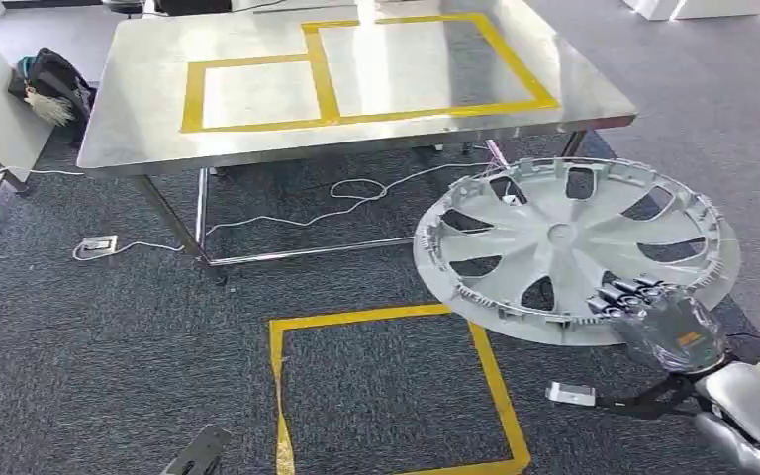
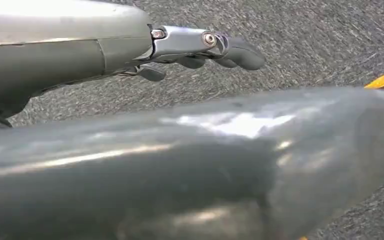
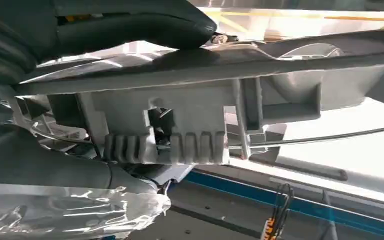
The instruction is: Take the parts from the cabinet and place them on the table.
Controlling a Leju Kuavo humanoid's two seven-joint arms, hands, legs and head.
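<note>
Hubcap, silver-grey plastic wheel cover with spoke cut-outs (image 1: 574, 247), inner side up, held roughly flat in the air above the carpet, not on the worktop. Right hand (image 1: 653, 312) grips its rim at about 5 o'clock of the disc, dark fingers (image 1: 625, 294) over the top edge; clear plastic wrap covers the hand. Right wrist view: thick thumb (image 3: 135, 25) pressed on one face of the rim, ribbed clip section of the hubcap (image 3: 170, 147) close up. Left hand (image 2: 200, 47) hangs over grey carpet, fingers held out nearly straight, holding nothing. Out from the hubcap: stainless steel worktop with yellow tape rectangles (image 1: 158, 129) lies at 11 o'clock of it, well apart. Yellow tape square on grey carpet floor (image 1: 277, 396) at 7 o'clock of the hubcap. White cable (image 1: 356, 193) trails on the floor under the worktop. Dark bag (image 1: 54, 84) at 9 o'clock of the worktop.
</note>
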